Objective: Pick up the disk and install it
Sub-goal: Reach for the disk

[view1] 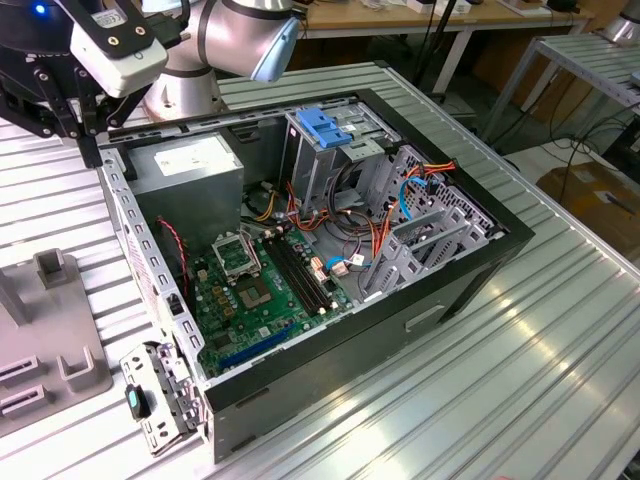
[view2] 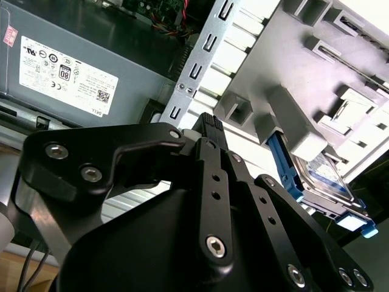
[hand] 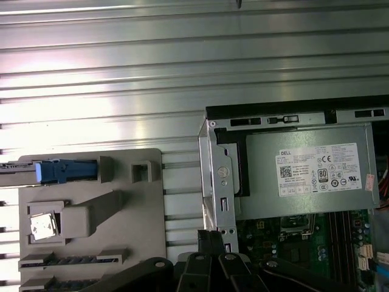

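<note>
Disk [hand: 61,171] is parked on its edge in a slot of the grey holder tray [hand: 143,213]. That's out on the ribbed desk [hand: 182,61] and outside the open computer case [view1: 470,270], so as far as I can tell it hasn't been picked up yet. Pincer [hand: 209,238] hangs over the case's corner wall, right by the power supply [hand: 304,176]. In the first wrist view its two tips look pressed together with nothing between them, so I'd call it clenched and empty. The bit that matters is that the disk lies off to the side of the pincer that faces away from the case. The tray's closest edge is near the pincer, and the disk's slot is in the tray's near row. It's still well apart from the tips, with some of the tray's raised blocks [hand: 91,213] in the stretch between. The disk's long axis runs along the desk's ribs, square-on to the case wall under the pincer, so one short end points back toward the case side. In the second wrist view you can see part of the label face, with the blue rails [view2: 281,161] hugging its edges. The top edge sticks up out of the slot, with nothing sitting over it.
</note>
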{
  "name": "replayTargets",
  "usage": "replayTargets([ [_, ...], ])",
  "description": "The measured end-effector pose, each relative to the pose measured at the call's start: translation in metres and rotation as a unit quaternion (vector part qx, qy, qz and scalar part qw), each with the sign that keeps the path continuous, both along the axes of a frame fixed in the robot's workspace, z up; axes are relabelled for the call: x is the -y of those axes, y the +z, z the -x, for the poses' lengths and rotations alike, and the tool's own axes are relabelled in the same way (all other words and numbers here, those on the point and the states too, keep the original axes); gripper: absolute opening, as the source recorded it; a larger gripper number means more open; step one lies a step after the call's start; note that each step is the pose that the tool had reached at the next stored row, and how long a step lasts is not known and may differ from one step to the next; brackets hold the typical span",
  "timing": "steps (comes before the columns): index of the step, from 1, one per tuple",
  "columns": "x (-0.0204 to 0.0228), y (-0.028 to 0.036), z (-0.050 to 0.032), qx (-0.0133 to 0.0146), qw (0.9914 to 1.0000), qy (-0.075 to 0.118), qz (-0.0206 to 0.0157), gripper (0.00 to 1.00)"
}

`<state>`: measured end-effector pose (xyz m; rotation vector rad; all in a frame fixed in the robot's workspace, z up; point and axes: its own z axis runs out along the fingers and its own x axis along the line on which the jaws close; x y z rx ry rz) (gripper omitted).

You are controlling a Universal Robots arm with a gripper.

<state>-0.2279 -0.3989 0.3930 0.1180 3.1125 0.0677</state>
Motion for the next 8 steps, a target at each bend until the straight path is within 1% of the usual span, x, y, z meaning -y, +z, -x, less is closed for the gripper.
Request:
replayTargets([
  [4,0.0000,0.0000,0.0001,0.0000,1.00000,0.000,0.0000,0.11],
  [8,0.0000,0.0000,0.0028,0.0000,1.00000,0.000,0.0000,0.11],
])
